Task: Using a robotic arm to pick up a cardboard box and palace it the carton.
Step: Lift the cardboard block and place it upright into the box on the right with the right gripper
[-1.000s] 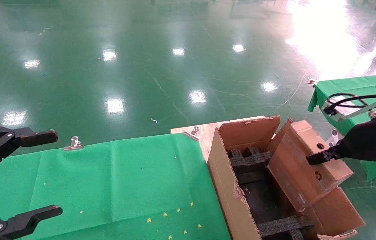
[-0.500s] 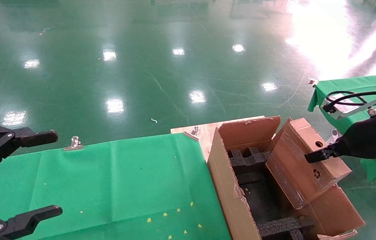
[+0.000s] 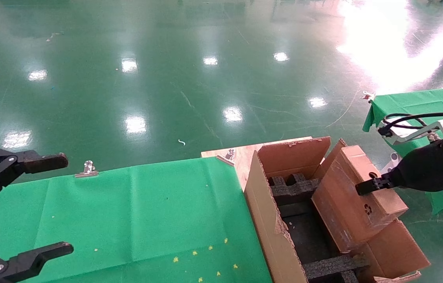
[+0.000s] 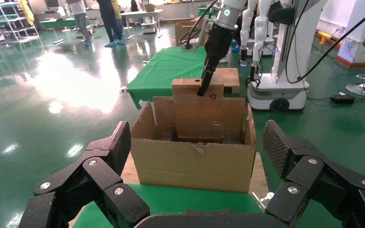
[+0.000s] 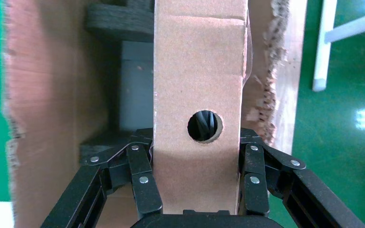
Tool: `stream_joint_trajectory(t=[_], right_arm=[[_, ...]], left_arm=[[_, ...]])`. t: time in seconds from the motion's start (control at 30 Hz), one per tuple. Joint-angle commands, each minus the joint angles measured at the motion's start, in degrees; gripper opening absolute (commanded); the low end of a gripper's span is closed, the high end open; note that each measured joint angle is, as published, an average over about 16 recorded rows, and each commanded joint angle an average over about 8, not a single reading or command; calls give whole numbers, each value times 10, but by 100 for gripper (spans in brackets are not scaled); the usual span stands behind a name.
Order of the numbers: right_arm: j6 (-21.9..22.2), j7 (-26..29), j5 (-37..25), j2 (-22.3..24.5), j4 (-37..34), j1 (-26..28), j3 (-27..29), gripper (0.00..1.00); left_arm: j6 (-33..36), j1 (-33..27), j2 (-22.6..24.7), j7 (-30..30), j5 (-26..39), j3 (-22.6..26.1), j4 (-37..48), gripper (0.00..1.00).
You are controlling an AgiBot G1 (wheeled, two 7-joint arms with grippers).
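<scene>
Boxes: you have one cardboard box (image 3: 357, 198), one carton (image 3: 272, 220).
Right gripper (image 3: 365, 187): clamps the box.
Left gripper (image 3: 29, 204): agape, desk's left edge.
Hidden: box's lower end.

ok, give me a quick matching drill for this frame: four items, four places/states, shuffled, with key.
Column 1
1. cardboard box
2. carton
3. left gripper
4. right gripper

Column 2
A. open, over the green cloth
B. tilted, lower end inside the carton
C. fingers clamped on both sides of the cardboard box
D. flaps open, black foam inserts inside

Pairs: 1-B, 2-D, 3-A, 4-C
</scene>
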Motion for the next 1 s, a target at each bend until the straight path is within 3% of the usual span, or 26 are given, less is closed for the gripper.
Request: stream_joint_trajectory(t=[0.03,1.0], right_arm=[[4,10,-3,-1,-2,-3,-2,0],[72,-25,0,-20,-92,-68,-21,0]], left_arm=[[0,0,0,0,0,0,0,100],[0,0,0,0,0,1,0,100]])
